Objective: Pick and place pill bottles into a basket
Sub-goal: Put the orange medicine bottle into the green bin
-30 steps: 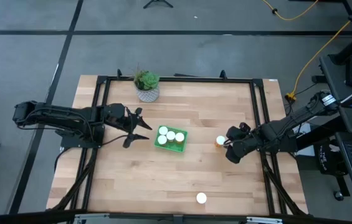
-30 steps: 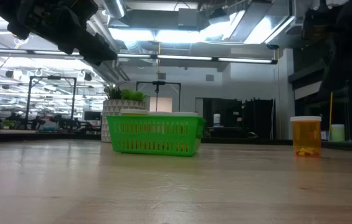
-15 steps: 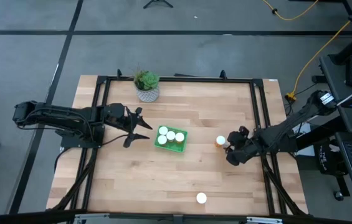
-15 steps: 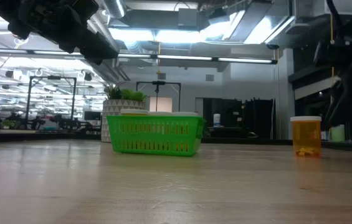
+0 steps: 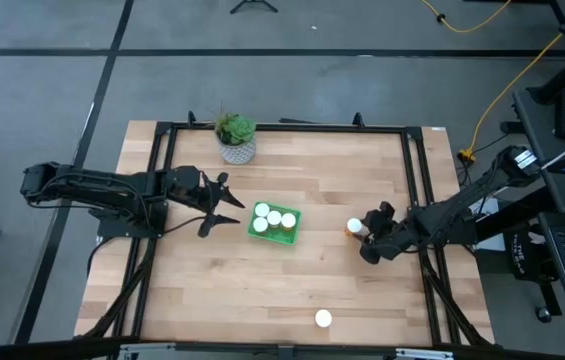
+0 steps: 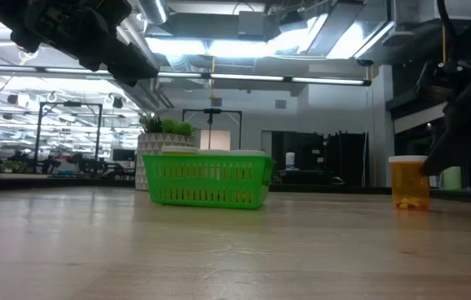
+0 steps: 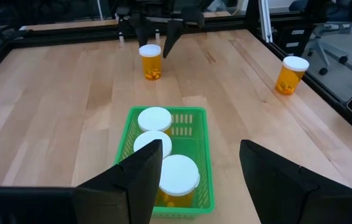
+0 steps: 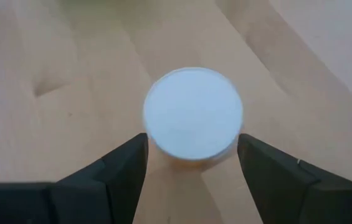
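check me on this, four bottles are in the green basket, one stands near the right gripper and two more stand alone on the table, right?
Not quite. Only one more stands alone, near the table's front edge in the high view. The rest holds: four white caps show in the green basket, and one bottle stands at the right gripper, whose open jaws flank its cap in the right wrist view.

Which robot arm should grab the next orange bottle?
Probably the right one. The right gripper hangs right over a pill bottle, its jaws open on either side of the white cap. The left gripper waits beside the basket, far from both loose bottles.
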